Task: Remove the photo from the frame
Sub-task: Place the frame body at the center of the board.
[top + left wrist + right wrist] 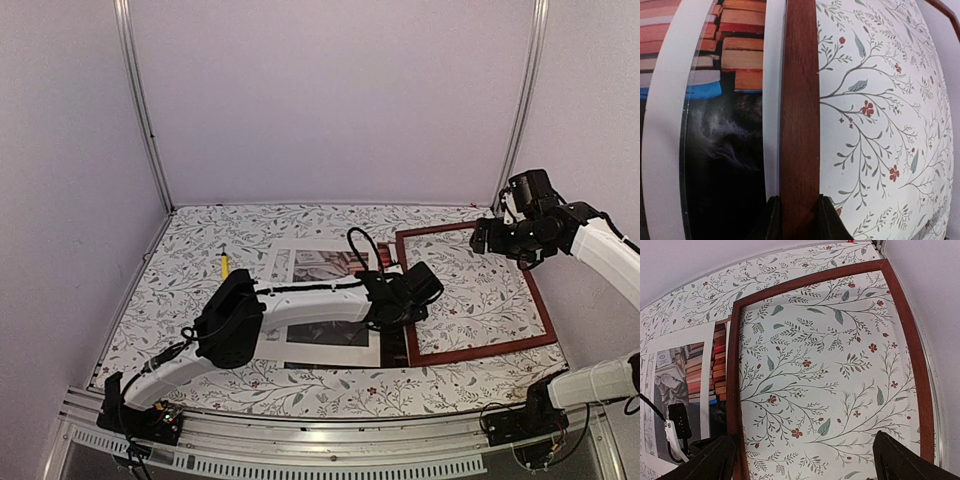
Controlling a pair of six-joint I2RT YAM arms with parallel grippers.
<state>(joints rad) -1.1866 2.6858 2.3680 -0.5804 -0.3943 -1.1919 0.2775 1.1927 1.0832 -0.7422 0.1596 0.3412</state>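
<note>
The dark reddish-brown frame (480, 351) lies flat at the right of the table, and the flowered cloth shows through it. The cat photo (320, 262), with its white border, lies flat just left of the frame, partly under my left arm. My left gripper (405, 300) is shut on the frame's left rail (800, 100), one finger on each side (799, 207). The photo's books and white edge (742, 55) run along that rail. My right gripper (500, 240) hovers above the frame's far right part, open wide and empty (805, 457). The right wrist view shows the frame (733, 370) and the photo (715, 365).
A small yellow pen-like object (224, 263) lies on the flowered tablecloth (190, 235) left of the photo. White walls and metal posts (145, 110) close the table at the back and sides. The frame's right rail runs near the right wall (920, 365).
</note>
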